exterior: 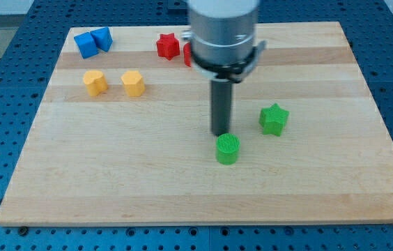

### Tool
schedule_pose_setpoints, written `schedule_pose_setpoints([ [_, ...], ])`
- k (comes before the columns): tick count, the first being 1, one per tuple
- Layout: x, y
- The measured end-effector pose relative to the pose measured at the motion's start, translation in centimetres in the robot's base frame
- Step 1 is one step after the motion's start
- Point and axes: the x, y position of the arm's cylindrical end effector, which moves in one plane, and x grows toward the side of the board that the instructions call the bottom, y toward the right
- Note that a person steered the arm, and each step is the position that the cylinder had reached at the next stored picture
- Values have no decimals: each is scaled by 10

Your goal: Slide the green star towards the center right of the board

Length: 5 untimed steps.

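The arm carries no pincer, so there is nothing to report as open, closed or gripping; it ends in a dark rod. My tip (221, 134) stands just above the green cylinder (228, 149), at its upper-left edge, touching or nearly touching; which of the two cannot be told.

The green star (274, 119) is the reference for all positions. It sits on the wooden board (182, 188) right of centre, apart from every other block. The tip lies to the star's left and slightly below it, with bare board between them. The green cylinder lies lower left of the star, near it but not touching.

Far to the star's upper left: a red star (168, 46), a second red block (188, 54) mostly hidden behind the arm, two blue blocks (93, 41), and two yellow blocks (113, 82).

Likely faults from here:
- A straight push to the right from the present position could catch the cylinder and drag it along instead of the star.
- Contact below the star's middle would probably spin it or send it towards the view's top.
- Star points offer a poor bearing face; the tip may slip off.
- Excess travel could carry the star to the board's right edge.
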Motion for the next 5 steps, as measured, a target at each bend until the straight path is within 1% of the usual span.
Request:
schedule_pose_setpoints([
  [1,-3,86],
  [2,-3,44],
  [3,-13,-62],
  [4,18,-107],
  [5,50,-45],
])
